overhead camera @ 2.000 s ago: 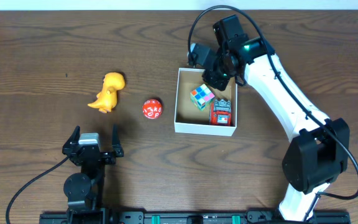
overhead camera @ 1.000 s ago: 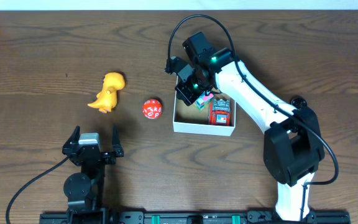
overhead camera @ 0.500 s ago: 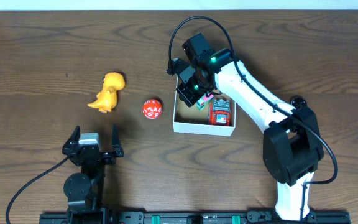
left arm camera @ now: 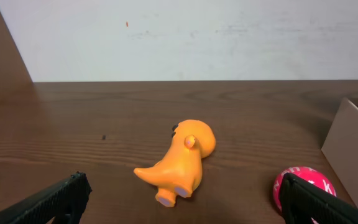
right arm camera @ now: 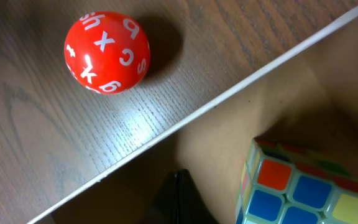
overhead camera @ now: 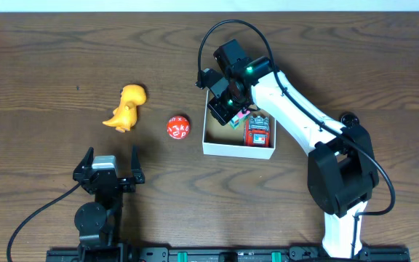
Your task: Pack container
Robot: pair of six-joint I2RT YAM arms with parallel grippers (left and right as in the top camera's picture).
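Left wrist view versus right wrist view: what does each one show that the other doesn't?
Only the left wrist view shows the orange dinosaur, out on the table. Only the right wrist view shows the cube sitting inside the container, with the brown interior around it. Both show the red ball outside the container, part of the container's side, and the dark wooden table.

Orange dinosaur (overhead camera: 126,107), red ball (overhead camera: 178,127) with white letters, multicoloured cube (right arm camera: 297,186), white-walled brown container (overhead camera: 238,151)
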